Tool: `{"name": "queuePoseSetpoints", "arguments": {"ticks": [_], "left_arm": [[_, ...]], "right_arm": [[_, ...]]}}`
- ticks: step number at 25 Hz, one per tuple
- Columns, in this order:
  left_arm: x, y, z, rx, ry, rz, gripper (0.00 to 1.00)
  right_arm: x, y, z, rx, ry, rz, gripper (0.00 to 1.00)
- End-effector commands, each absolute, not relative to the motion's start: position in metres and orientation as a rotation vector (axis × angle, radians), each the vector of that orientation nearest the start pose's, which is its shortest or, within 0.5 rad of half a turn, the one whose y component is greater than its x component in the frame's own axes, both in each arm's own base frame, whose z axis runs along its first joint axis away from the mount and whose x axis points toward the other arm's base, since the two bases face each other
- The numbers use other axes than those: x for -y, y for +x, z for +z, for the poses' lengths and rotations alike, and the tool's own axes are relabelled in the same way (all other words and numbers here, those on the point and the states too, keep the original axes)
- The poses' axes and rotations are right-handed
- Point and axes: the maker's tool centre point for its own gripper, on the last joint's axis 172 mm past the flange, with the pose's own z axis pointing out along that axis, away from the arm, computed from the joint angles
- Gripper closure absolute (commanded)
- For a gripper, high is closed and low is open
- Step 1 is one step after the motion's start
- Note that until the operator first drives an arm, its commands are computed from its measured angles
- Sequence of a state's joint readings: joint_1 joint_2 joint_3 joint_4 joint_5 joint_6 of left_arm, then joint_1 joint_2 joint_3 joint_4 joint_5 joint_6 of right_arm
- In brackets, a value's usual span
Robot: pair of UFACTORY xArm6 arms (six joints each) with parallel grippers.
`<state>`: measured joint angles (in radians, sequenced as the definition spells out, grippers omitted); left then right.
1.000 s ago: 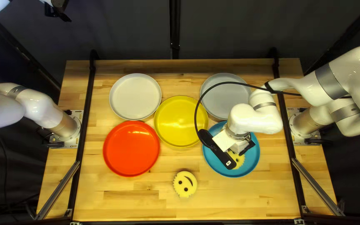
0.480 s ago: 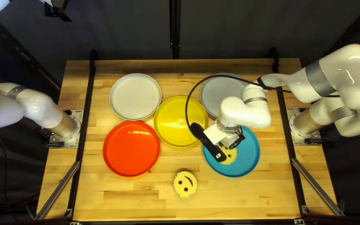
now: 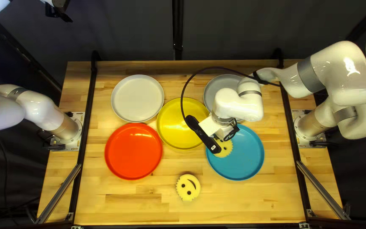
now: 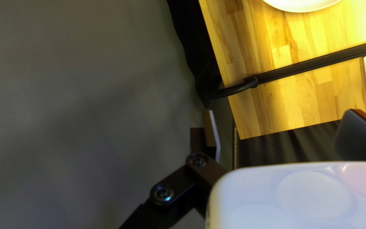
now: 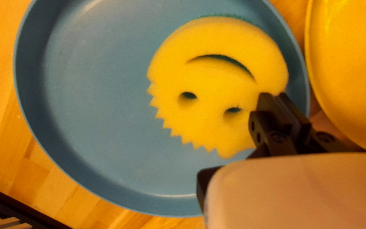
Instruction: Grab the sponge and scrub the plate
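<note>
Loose sponge: nearest us lies a second yellow foam smiley sponge [image 3: 183,193] on the wood, untouched; no threat unless we swing low toward it.
Blue plate: here is the round blue plate [image 3: 246,150], flat on the table and, we judge, mid-scrub; push sideways too hard and it could skid, as we see nothing bracing it.
Working sponge: our yellow foam smiley sponge with a green underside [image 5: 210,89] sits inside that plate, over on the yellow plate's side; one more stroke that way and it could ride up the wall and spill out.
Right gripper: our right gripper [image 5: 275,96] is nearly closed, pinching just the sponge's edge, and that's the weak spot! Drag could twist the foam or pull it free; too low, and the tips may scrape the plate.
Black housing: the long black housing [image 3: 202,136] on our right wrist leans out over the plates; a dip or tilt could knock a rim.
Yellow plate: the round yellow plate [image 3: 172,135] is right beside the blue one, so a skid becomes a bump.
Black cable: the thin black cable [image 3: 182,99] loops above it and might snag.
Left gripper: farthest off, our left gripper [image 4: 281,114] hangs wide apart and empty, steadying nothing.
</note>
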<state>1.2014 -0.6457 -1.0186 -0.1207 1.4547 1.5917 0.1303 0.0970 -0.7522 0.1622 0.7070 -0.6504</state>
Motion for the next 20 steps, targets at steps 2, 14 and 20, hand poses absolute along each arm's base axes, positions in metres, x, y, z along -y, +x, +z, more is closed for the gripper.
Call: {"name": "queuePoseSetpoints", "arguments": {"ticks": [2,14,20], "left_arm": [[-0.302,0.15,0.39,-0.57,-2.892,-0.23,0.0],[-0.302,0.15,0.39,-0.57,-2.892,-0.23,0.0],[-0.302,0.15,0.39,-0.57,-2.892,-0.23,0.0]], "right_arm": [[-0.095,0.395,0.051,1.003,-2.863,0.057,1.0],[-0.093,0.342,0.047,0.977,-2.836,0.101,1.0],[-0.059,0.341,0.052,0.941,-2.845,0.096,1.0]]}}
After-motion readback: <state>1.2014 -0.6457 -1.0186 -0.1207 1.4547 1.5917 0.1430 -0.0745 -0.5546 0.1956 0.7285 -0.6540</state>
